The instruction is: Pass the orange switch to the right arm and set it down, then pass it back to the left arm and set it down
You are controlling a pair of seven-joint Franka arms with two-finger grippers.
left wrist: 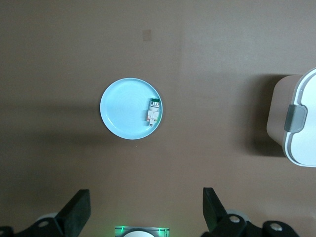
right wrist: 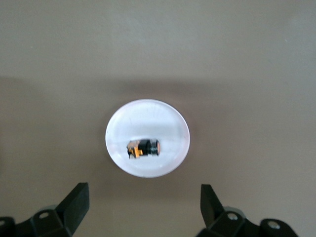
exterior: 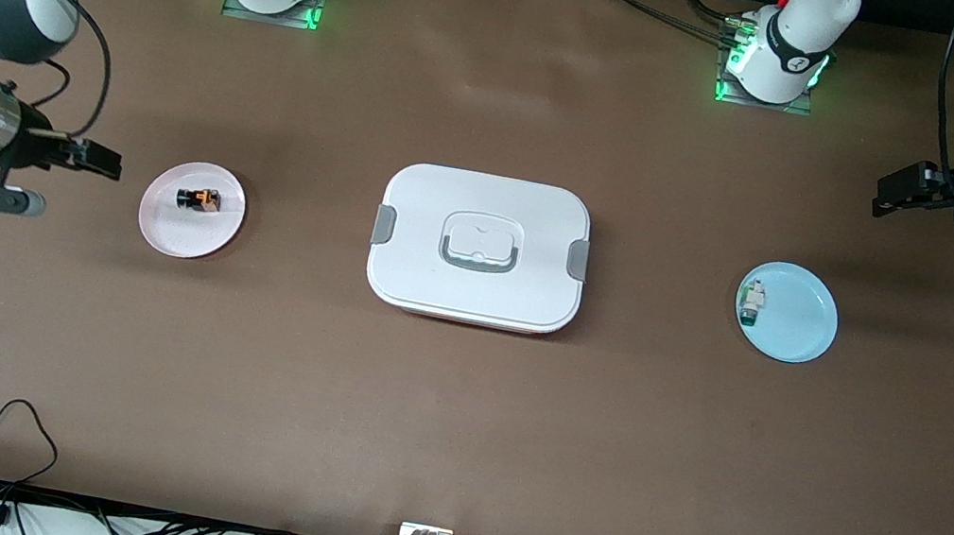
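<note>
The orange switch (exterior: 199,200), a tiny black block with orange markings, lies on a pale pink plate (exterior: 178,235) toward the right arm's end of the table. In the right wrist view the switch (right wrist: 143,147) rests on that plate (right wrist: 148,121). My right gripper (exterior: 103,162) hangs open in the air beside the plate, nothing between its fingers (right wrist: 79,200). The white lidded box (exterior: 480,247) with grey latches stands at the table's middle. My left gripper (exterior: 893,194) hangs open and empty over the left arm's end of the table; the left wrist view shows its fingers (left wrist: 213,200) wide apart.
A light blue plate (exterior: 798,323) with a small white-grey part (exterior: 751,301) with a green tip lies toward the left arm's end. The left wrist view shows this plate (left wrist: 123,111) and a corner of the box (left wrist: 301,123). Cables run along the table's front edge.
</note>
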